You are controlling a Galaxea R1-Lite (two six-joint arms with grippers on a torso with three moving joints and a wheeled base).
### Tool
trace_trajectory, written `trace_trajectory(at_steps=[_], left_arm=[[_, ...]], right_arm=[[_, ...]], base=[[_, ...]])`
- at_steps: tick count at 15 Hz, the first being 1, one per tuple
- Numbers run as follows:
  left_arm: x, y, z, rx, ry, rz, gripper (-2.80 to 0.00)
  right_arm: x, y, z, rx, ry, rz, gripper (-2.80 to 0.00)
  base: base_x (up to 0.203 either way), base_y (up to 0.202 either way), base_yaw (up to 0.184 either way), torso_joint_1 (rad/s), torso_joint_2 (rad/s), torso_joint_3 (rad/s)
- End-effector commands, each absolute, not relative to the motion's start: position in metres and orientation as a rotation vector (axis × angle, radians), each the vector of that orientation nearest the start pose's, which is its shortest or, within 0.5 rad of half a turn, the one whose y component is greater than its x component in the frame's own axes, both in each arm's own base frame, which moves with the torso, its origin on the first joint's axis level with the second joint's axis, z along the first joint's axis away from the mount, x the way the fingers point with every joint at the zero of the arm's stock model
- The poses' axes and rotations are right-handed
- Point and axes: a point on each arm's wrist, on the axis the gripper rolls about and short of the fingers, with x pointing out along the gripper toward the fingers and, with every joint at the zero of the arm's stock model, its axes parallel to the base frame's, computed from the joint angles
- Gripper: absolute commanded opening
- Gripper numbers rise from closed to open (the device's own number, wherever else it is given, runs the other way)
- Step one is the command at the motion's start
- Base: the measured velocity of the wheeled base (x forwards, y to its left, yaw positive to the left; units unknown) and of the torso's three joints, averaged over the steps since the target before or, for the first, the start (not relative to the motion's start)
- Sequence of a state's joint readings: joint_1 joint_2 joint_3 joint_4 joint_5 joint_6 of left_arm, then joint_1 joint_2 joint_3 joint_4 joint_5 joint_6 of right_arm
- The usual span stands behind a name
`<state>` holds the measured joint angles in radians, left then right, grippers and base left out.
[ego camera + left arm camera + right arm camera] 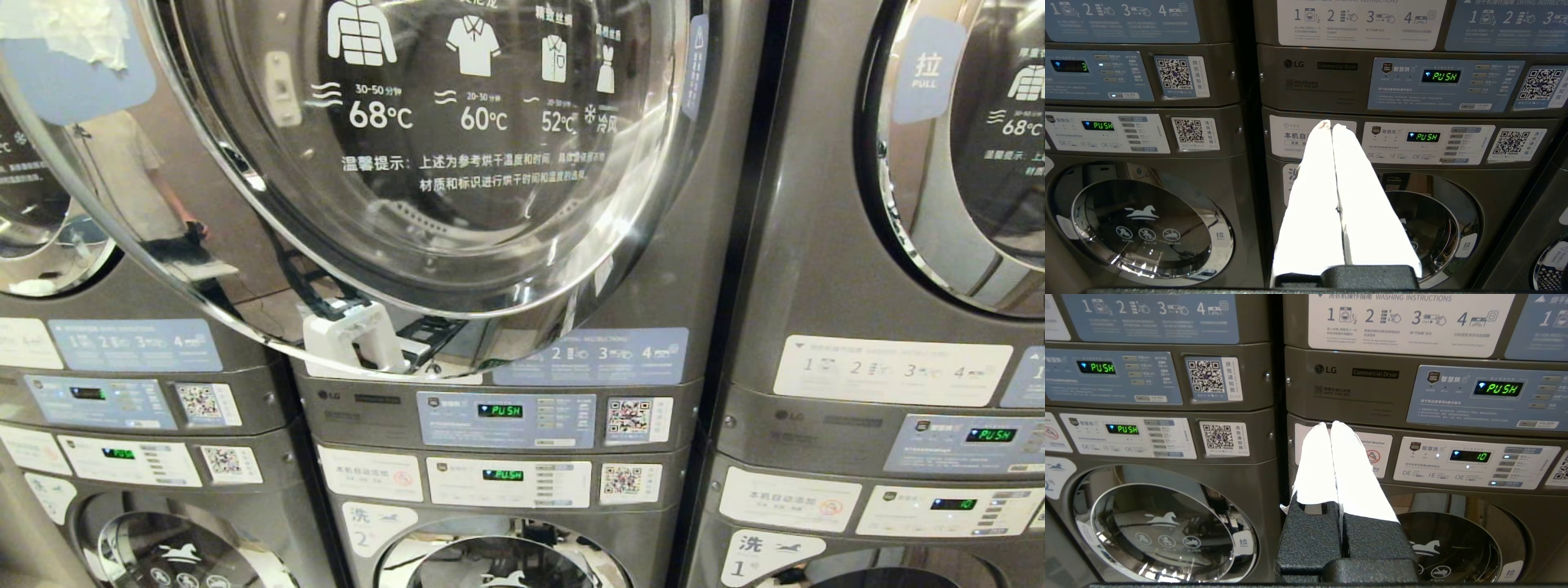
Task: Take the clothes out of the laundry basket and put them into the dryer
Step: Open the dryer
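The dryer's round glass door (457, 163) with white temperature markings fills the upper head view. Its control panel (506, 418) below reads PUSH. The clothes and the laundry basket are out of view. Neither gripper shows in the head view. In the left wrist view my left gripper (1331, 125) points at the middle stack, level with the washer panel under the Commercial Dryer label (1337, 66). Its white-wrapped fingers (1314, 196) are pressed together, shut on nothing. My right gripper (1330, 424) is likewise shut and empty, facing the right-hand stack.
Three grey stacks of dryers over washers stand side by side. Washer doors (1151, 232) (1167, 531) sit low in front of both grippers. The right-hand dryer door (963, 147) carries a PULL tag. A person is reflected in the chrome door rim (131, 180).
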<state>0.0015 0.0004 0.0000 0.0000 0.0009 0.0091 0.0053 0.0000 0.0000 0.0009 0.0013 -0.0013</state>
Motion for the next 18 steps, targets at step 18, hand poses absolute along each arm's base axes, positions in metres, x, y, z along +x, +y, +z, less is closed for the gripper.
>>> trace_trajectory(at_steps=[18], left_arm=[[0.158,0.002,0.281,-0.15,-0.068,-0.314,-2.8]], right_arm=[[-0.023,0.0,0.075,-0.002,0.0,0.008,-2.8]], base=[[0.0,0.0,0.0,0.0,0.0,0.0]])
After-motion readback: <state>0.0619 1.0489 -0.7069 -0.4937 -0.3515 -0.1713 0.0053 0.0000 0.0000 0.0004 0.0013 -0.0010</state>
